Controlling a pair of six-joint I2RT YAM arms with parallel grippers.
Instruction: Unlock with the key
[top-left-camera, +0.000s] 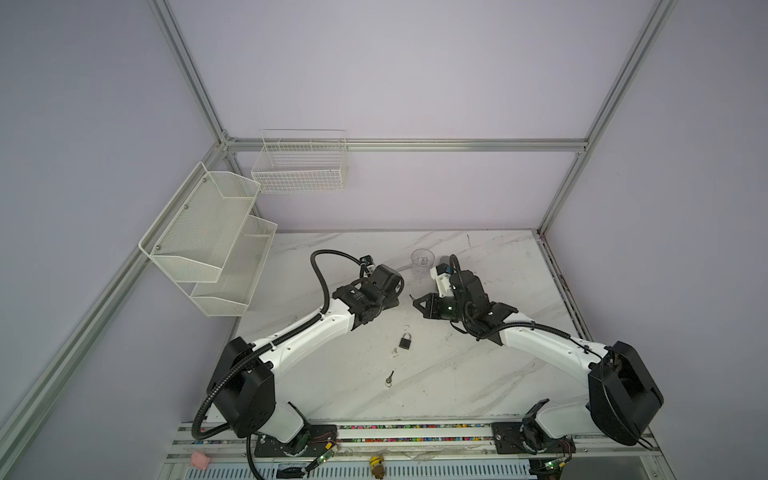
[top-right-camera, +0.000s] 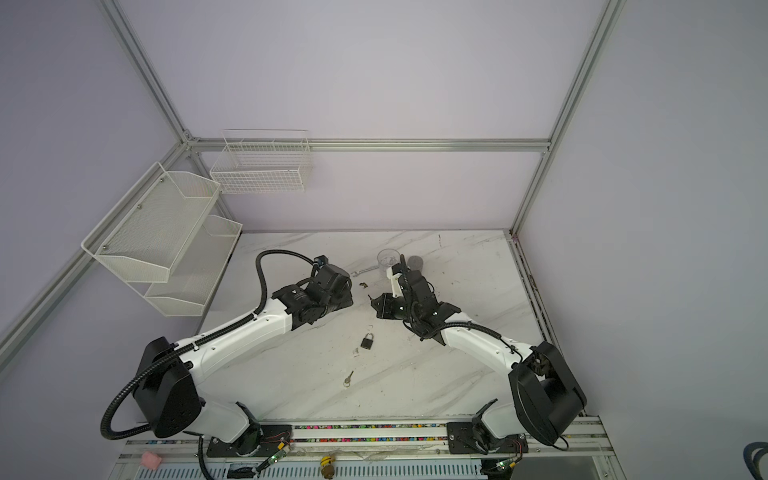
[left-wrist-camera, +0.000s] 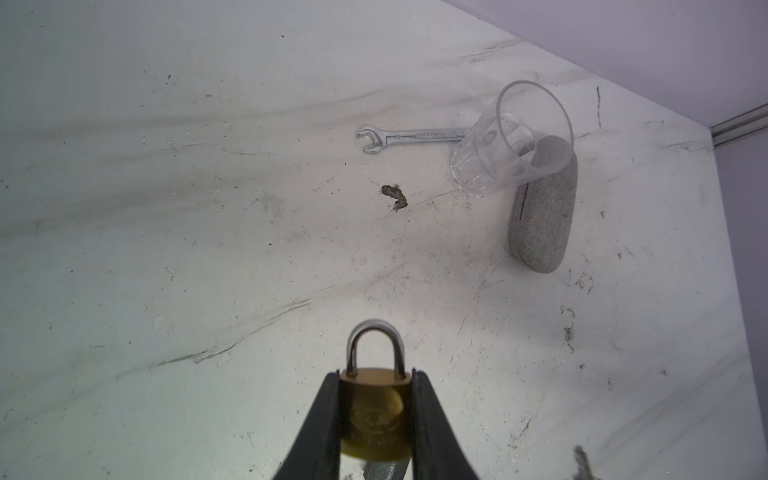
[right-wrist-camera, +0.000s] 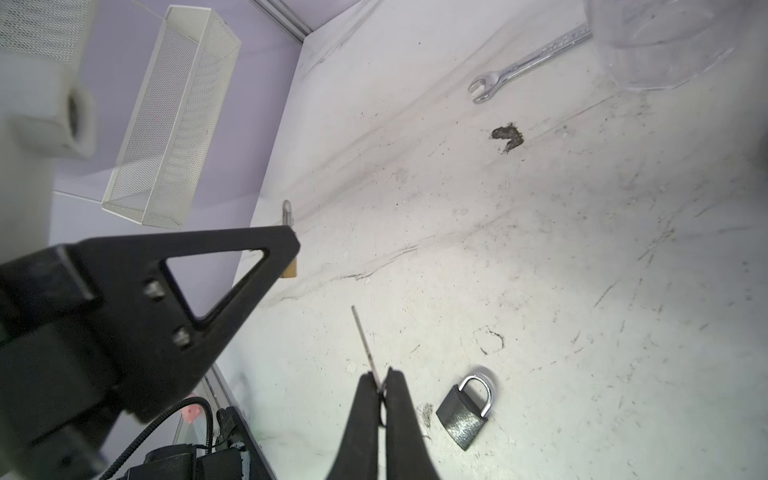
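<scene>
- Low centre, left wrist view: clamps brass padlock (left-wrist-camera: 376, 411) in left tool (left-wrist-camera: 376, 374), apparently steadying it.
- Pinches key (right-wrist-camera: 361, 332) in right tool (right-wrist-camera: 380, 374), blade out, likely for insertion.

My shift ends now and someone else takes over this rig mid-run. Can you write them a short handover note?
Left gripper: shut on the brass padlock, gripped by its body above the table; shackle closed.
Right gripper: shut on the key, blade pointing out, not touching the lock.
On the table: a dark padlock and a second key, neither held.
Done: lock and key are both picked up.
Left: bring the key to the keyhole (not visible here), insert, turn, and free the shackle.
</scene>
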